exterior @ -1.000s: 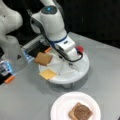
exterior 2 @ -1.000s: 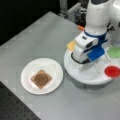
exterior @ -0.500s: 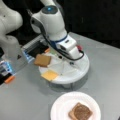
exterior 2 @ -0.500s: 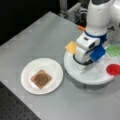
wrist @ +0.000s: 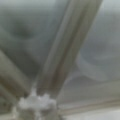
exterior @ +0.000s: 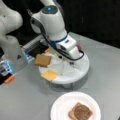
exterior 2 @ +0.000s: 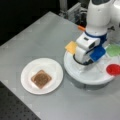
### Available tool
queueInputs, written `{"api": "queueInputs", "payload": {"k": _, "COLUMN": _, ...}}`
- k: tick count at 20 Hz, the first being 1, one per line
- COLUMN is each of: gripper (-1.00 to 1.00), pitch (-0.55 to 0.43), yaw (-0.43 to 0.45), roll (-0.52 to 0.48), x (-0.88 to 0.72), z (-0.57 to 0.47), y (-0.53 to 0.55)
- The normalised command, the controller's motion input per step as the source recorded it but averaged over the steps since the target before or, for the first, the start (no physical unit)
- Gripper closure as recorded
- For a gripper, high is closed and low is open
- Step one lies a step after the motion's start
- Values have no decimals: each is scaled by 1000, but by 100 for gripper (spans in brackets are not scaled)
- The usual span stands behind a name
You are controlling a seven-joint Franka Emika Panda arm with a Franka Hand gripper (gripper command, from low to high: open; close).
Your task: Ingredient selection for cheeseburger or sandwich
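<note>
While the white robot arm's gripper [exterior: 65, 59] hangs low over the middle of the white segmented round tray [exterior: 82, 70], its fingers are hidden by the wrist, so whether they are open or holding anything cannot be told. At the tray's rim lie a tan bread square [exterior: 42, 60] and a yellow cheese square [exterior: 50, 75]; in a front view, a red disc [exterior 2: 113, 69] and green square [exterior 2: 114, 49] sit opposite. Open grey tabletop [exterior 2: 37, 32] surrounds the plain white round plate [exterior 2: 27, 75], well apart, carrying a brown square patty [exterior 2: 41, 78] on bread.
</note>
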Motion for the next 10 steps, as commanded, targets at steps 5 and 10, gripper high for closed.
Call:
{"api": "queueInputs", "payload": {"k": 5, "gripper": -100, "pitch": 506, "yaw": 68, "roll": 11, "x": 270, "z": 51, "y": 188}}
{"api": "queueInputs", "payload": {"k": 10, "gripper": -100, "pitch": 476, "yaw": 35, "roll": -18, "x": 281, "z": 349, "y": 156}}
